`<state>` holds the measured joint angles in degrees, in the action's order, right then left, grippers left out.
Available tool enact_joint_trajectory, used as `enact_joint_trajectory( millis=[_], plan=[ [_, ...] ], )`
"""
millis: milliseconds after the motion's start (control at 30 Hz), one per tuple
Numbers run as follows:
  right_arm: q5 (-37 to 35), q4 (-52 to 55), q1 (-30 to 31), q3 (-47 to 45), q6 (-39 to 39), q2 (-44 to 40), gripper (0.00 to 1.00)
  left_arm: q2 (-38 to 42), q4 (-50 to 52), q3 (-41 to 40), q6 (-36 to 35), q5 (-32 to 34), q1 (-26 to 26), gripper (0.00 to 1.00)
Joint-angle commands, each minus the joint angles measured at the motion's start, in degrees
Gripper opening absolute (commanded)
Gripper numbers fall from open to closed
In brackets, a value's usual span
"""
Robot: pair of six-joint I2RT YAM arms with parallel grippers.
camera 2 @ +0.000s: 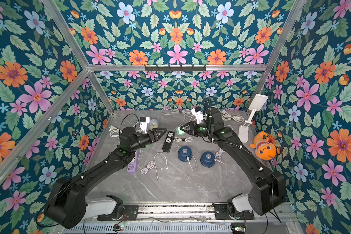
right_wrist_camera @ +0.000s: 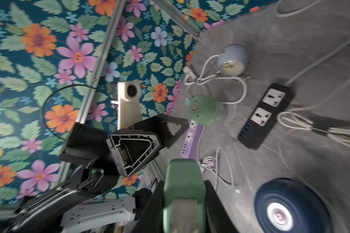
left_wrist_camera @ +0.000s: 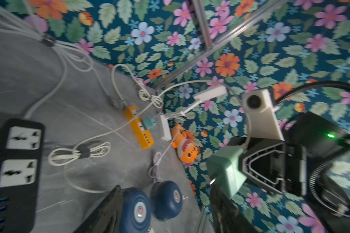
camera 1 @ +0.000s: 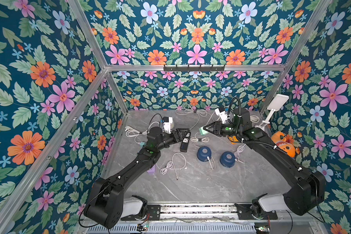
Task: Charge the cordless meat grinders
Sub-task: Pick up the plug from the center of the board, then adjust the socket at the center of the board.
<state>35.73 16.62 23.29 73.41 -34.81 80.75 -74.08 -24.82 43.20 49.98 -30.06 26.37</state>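
On the grey marbled tabletop [camera 1: 201, 186], a black plastic power strip [camera 1: 185, 141] lies just below the gap between the two end effectors. Both of its white sockets are empty.

Nearer the robot's base than the right end effector [camera 1: 206, 128] stand the two dark navy blue dome-shaped grinders [camera 1: 204, 153] [camera 1: 228, 159]. Each has a white cable [camera 1: 211, 163] meeting its side. These two look plugged in at the grinder end.

The mint green dome-shaped grinder [right_wrist_camera: 203, 110] sits behind the left end effector [camera 2: 163, 133], under that arm and beside the purple power strip [right_wrist_camera: 191, 141].

The right end effector is clamped on a mint green plastic plug adapter [left_wrist_camera: 224, 171], held in the air with its metal prongs exposed and a white lead trailing from it. The left end effector's fingers stand wide apart with nothing between them.

By my reading the task is partway through. The adapter has yet to be seated in a socket, most likely on the black strip.

Much is unclear:
- The left arm hides the green grinder in both top views.
- I cannot tell whether any cable reaches the green grinder.
- I cannot trace where the navy grinders' cables end.
- Both wrist views are blurred, so the small connectors cannot be made out.
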Motion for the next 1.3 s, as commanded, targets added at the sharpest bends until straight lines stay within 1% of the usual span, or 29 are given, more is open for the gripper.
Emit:
enact_joint_trajectory(
  millis=[0, 33, 67, 133, 167, 200, 333, 400, 533, 567, 633, 767, 867, 967, 1033, 1067, 1167, 1267],
  plan=[
    [-19.0, 11.4, 1.5, 2.6, 5.5, 1.2, 0.0, -1.4, 14.3, -0.3, -5.5, 15.9, 1.4, 0.66],
    [-24.4, 14.5, 2.4, 4.2, 6.9, 2.1, 0.0, -2.4, 18.0, 0.2, -5.7, 21.7, 2.3, 0.66],
    [-31.3, 17.0, 3.7, 6.0, 8.8, 3.2, 0.0, -3.4, 19.4, 0.1, -5.4, 25.3, 3.0, 0.66],
    [-41.7, 19.9, 6.8, 9.0, 12.3, 5.2, 0.0, -5.2, 17.4, -0.5, -4.8, 27.8, 4.2, 0.67],
    [-44.9, 20.4, 7.9, 10.2, 13.3, 6.3, 0.0, -6.6, 16.3, -0.4, -4.6, 28.6, 4.9, 0.67],
    [-45.7, 20.3, 8.2, 10.9, 13.7, 7.3, 0.0, -7.7, 15.5, 0.0, -4.8, 29.3, 5.4, 0.67],
    [-44.1, 19.2, 8.6, 13.3, 13.5, 10.8, 0.0, -14.4, 15.6, 3.1, -5.9, 31.2, 6.6, 0.66],
    [-43.0, 18.7, 8.7, 14.1, 13.3, 12.0, 0.0, -16.7, 14.7, 3.4, -5.6, 31.6, 6.8, 0.66],
    [-40.9, 17.8, 8.8, 15.2, 12.6, 13.7, 0.0, -20.9, 10.1, 3.1, -4.3, 29.7, 6.9, 0.66],
    [-40.4, 17.7, 8.8, 15.6, 12.3, 13.8, 0.0, -22.2, 8.4, 3.0, -4.0, 28.4, 6.9, 0.65],
    [-39.4, 17.5, 8.8, 16.5, 12.0, 16.4, 0.0, -24.6, 4.6, 2.9, -3.1, 25.2, 6.9, 0.65],
    [-36.5, 18.2, 8.8, 20.0, 11.7, 20.7, 0.0, -27.6, -6.8, 0.1, 0.9, 19.6, 7.4, 0.64],
    [-34.3, 18.6, 8.8, 22.9, 11.0, 24.5, 0.0, -28.5, -15.2, -2.6, 4.4, 16.7, 8.0, 0.63],
    [-31.8, 19.0, 8.8, 26.4, 9.9, 29.2, 0.0, -27.6, -20.4, -5.1, 6.3, 16.0, 8.5, 0.63],
    [-30.7, 19.6, 8.9, 28.9, 9.5, 32.1, 0.0, -25.1, -19.7, -6.7, 6.5, 17.7, 8.5, 0.63],
    [-30.5, 20.2, 9.0, 30.4, 9.4, 33.8, 0.0, -22.8, -17.3, -7.5, 5.8, 19.4, 8.5, 0.63],
    [-30.4, 22.0, 9.2, 34.6, 9.4, 37.8, 0.0, -15.1, -6.1, -7.6, 2.3, 25.9, 8.5, 0.64],
    [-31.0, 23.5, 9.7, 37.9, 9.5, 40.8, 0.0, -7.6, 3.4, -7.3, -1.1, 30.8, 8.5, 0.65]
  ],
)
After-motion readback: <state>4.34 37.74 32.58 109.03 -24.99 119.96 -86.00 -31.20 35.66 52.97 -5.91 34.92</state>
